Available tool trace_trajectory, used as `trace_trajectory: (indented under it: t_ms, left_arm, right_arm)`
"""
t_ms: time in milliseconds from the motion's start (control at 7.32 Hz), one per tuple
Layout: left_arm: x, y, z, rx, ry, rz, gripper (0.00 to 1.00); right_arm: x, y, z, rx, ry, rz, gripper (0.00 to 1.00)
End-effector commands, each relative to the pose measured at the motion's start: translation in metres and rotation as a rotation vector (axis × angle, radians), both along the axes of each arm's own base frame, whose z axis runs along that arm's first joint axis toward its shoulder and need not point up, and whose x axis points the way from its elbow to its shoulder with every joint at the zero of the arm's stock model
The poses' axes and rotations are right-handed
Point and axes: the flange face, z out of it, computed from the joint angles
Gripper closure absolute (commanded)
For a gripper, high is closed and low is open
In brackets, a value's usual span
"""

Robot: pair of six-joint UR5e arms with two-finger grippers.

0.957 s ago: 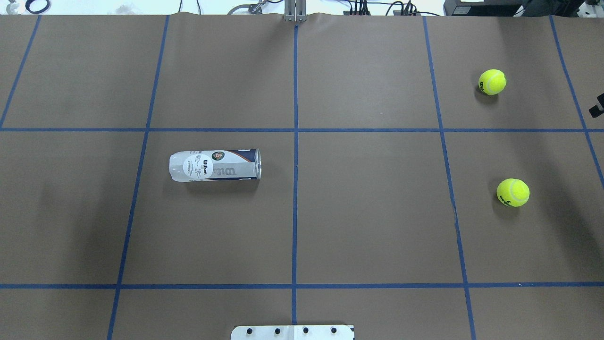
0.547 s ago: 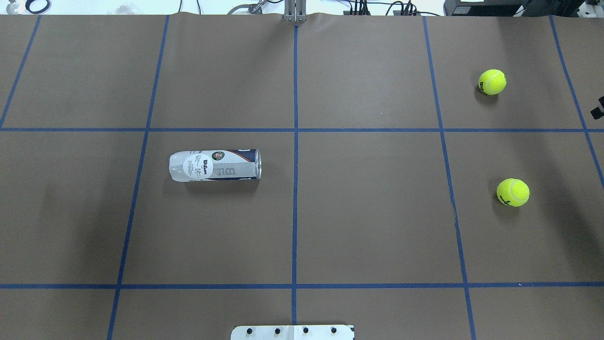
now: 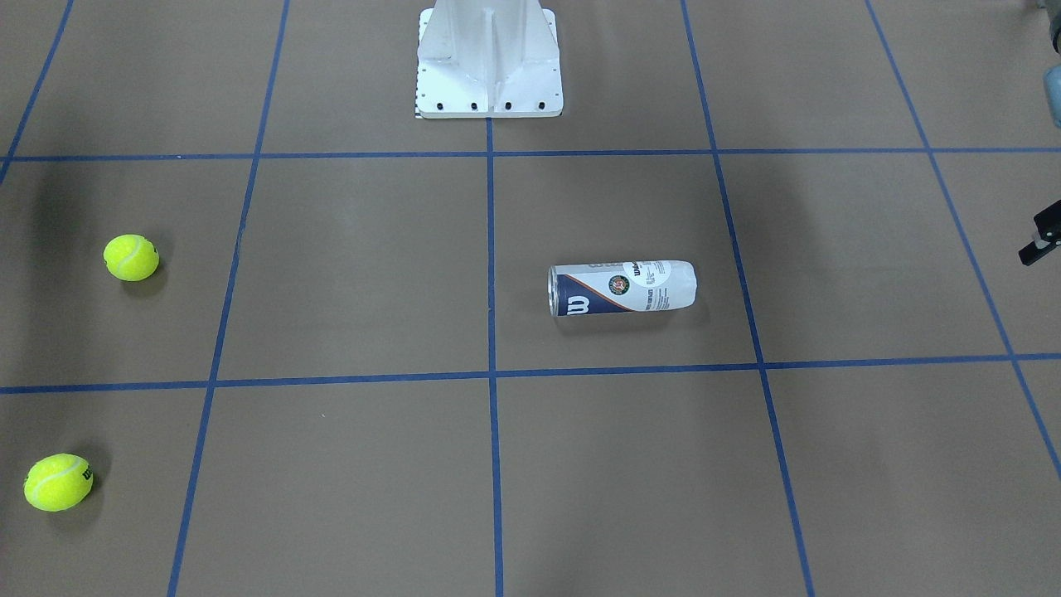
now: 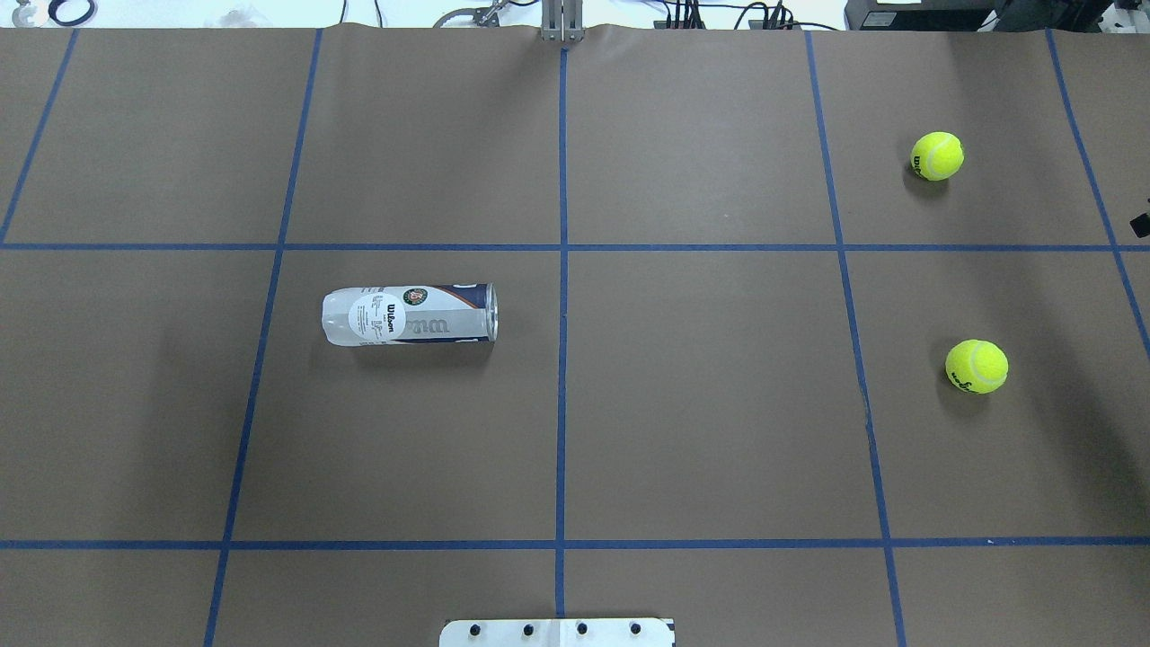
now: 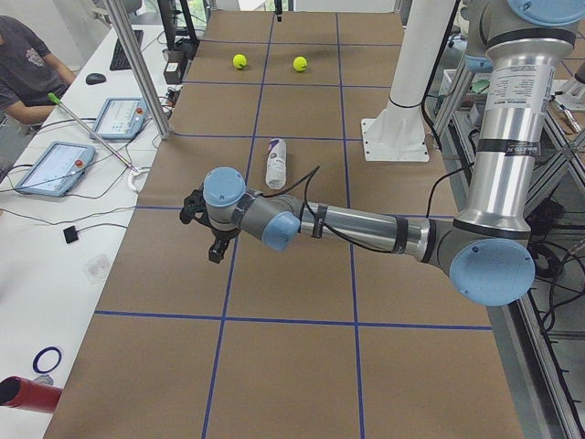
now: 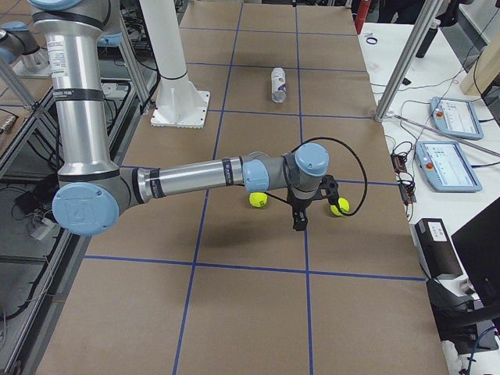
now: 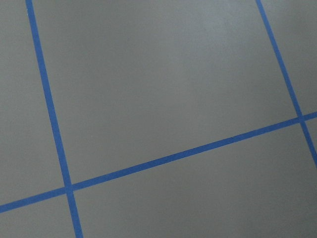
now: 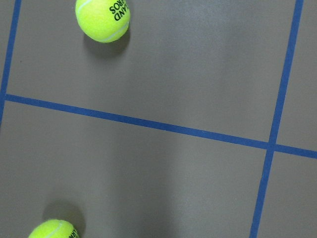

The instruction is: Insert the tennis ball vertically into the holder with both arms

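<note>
The holder [image 4: 409, 314] lies on its side left of the table's middle, its open silver rim toward the centre line; it also shows in the front view [image 3: 622, 288]. Two yellow tennis balls lie on the right: a far one [image 4: 937, 156] and a near one [image 4: 977, 366]. Both show in the right wrist view, one at the top [image 8: 103, 19] and one at the bottom [image 8: 52, 230]. My right gripper [image 6: 301, 223] hovers near the balls, only a black sliver at the overhead edge [image 4: 1142, 225]. My left gripper [image 5: 212, 249] hovers over bare table left of the holder. Both grippers are open.
The white pedestal base [image 3: 489, 83] stands at the robot's side of the table. Blue tape lines [image 7: 163, 158] grid the brown surface. Tablets [image 5: 55, 167] and a person [image 5: 23, 64] are beyond the far edge, behind an aluminium post [image 5: 137, 64].
The black tip of my right gripper at the overhead view's right edge has slid further out of frame and slightly nearer. The holder and both balls have not moved.
</note>
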Motion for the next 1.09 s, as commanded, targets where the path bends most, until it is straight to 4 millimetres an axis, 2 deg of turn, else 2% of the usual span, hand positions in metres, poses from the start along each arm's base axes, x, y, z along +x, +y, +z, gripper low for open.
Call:
trace_trajectory:
  t_ms: [0,273,410,547,683,820,957]
  left_arm:
    - [0.031,-0.04,-0.069,0.066,0.029,0.009,0.0]
    - [0.089,-0.052,-0.114,0.112,0.053,0.083,0.01]
    - [0.153,-0.052,-0.149,0.13,0.075,0.156,0.03]
    - [0.191,-0.056,-0.172,0.181,0.007,0.112,0.02]
    - [0.227,-0.051,-0.199,0.256,-0.022,0.117,0.02]
    - [0.283,-0.036,-0.24,0.318,0.01,0.193,0.02]
    - [0.315,-0.027,-0.274,0.351,0.027,0.211,0.01]
  right_arm:
    - [0.002,0.001,0.0,-0.014,0.012,0.021,0.01]
    - [0.001,0.006,0.004,0.024,-0.001,0.019,0.01]
    - [0.003,0.014,0.01,0.054,-0.008,0.02,0.01]
    - [0.003,0.018,0.015,0.062,-0.011,0.021,0.01]
    - [0.003,0.018,0.015,0.062,-0.011,0.021,0.01]
    - [0.003,0.018,0.015,0.061,-0.013,0.021,0.01]
    - [0.003,0.019,0.016,0.057,-0.012,0.023,0.01]
